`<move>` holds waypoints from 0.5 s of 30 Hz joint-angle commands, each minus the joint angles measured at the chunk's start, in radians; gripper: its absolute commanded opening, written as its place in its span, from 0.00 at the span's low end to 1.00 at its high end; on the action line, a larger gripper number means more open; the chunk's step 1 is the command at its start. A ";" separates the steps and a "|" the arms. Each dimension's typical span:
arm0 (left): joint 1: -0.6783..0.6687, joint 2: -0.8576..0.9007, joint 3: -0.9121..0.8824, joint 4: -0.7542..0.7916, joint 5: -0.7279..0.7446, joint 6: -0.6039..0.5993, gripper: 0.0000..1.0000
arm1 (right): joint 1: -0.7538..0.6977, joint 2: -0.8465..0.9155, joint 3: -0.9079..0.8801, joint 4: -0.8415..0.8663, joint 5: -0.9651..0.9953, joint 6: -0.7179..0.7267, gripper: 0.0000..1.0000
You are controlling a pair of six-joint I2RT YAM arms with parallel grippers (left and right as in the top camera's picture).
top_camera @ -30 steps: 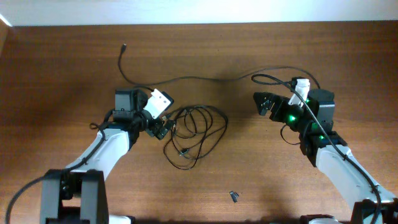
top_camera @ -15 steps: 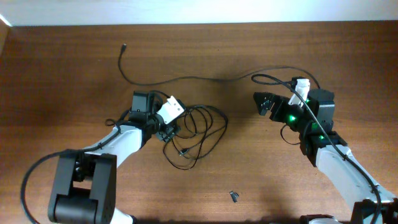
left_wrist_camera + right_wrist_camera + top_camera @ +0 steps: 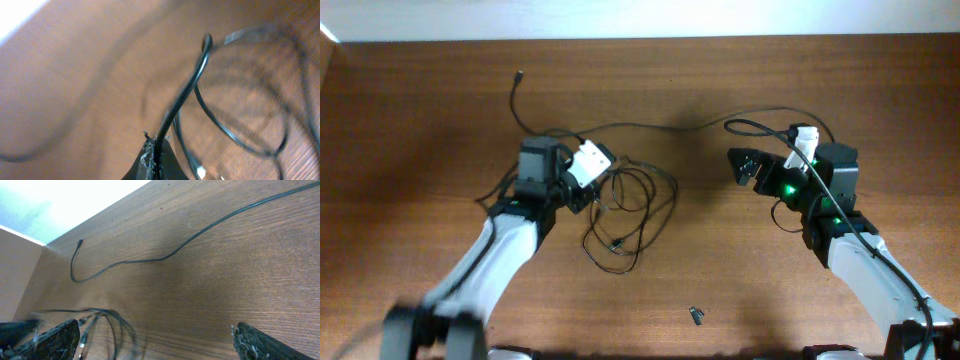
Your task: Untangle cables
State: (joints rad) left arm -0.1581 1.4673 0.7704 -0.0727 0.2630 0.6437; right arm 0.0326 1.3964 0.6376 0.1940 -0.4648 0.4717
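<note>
Several loops of the cables [image 3: 632, 222] lie knotted between the two grippers. The left gripper [image 3: 588, 193] is clenched on one strand [image 3: 177, 107] at the knot's left edge. It should draw that strand slowly away from the coil so the loops slide instead of cinching. To the right, the right gripper [image 3: 745, 167] hangs released and empty. Only the left wrist view shows the pinch itself. Only the overhead view shows the whole knot, and the long cord [image 3: 620, 127] beyond it.

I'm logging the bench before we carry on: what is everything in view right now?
cable tangle: several looped cords, count unclear, black, table centre
long cable: one, black, across the far side, plug end far left
small clip-like piece: one, dark, near the front edge
table: one, brown wood
left gripper: one, black, jaws shut on a cord of the cable tangle
right gripper: one, black, jaws open, empty, right of the tangle
</note>
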 commanded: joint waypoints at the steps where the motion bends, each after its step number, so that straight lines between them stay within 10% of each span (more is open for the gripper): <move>1: -0.003 -0.255 0.005 0.000 0.002 -0.031 0.00 | 0.007 0.007 0.002 0.003 0.029 0.004 0.99; 15: -0.003 -0.896 0.005 -0.028 -0.004 -0.030 0.00 | 0.007 0.007 0.002 0.003 0.028 0.004 0.99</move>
State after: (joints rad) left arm -0.1581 0.6163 0.7708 -0.1234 0.2607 0.6273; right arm 0.0326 1.3964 0.6376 0.1936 -0.4450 0.4721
